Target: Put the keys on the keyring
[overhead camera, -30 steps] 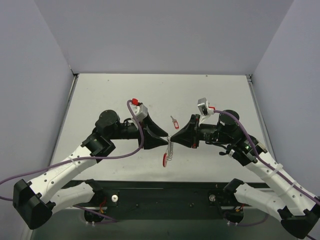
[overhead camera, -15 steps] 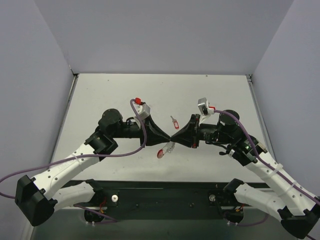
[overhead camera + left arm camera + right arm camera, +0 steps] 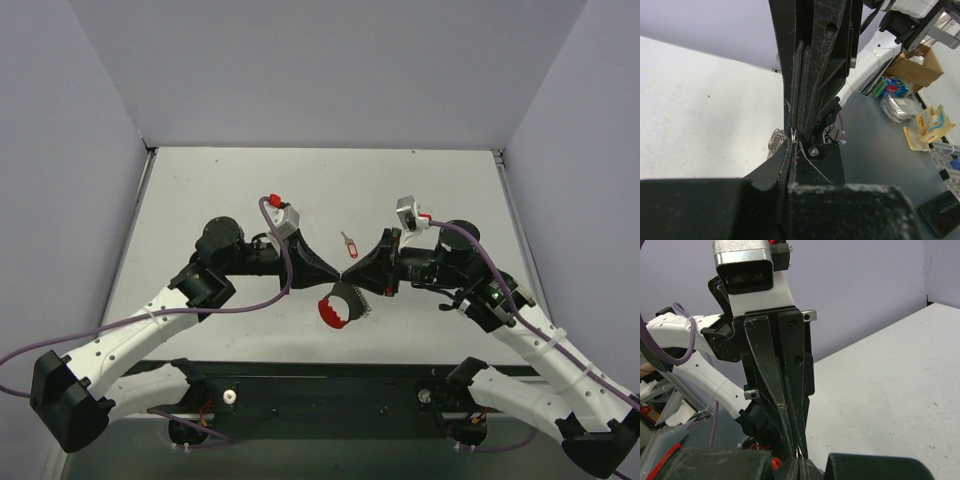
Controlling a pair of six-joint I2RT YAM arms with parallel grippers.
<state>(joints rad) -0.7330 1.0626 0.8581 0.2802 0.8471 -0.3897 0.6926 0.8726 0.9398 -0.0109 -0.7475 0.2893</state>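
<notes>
Left claw (image 3: pixel 337 278) closed since earlier, tip-to-tip with right claw (image 3: pixel 348 279), both clenched on keyring (image 3: pixel 338 309), key (image 3: pixel 348 243) on tabletop (image 3: pixel 200 190) beyond keyring

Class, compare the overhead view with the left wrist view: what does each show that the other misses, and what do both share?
Overhead only: the red-headed key lying loose on the table, and the red half of the keyring. Left wrist only: a cardboard box and packets beyond the table edge. Both: the left claw and right claw shut tip to tip on the keyring's silvery band.
</notes>
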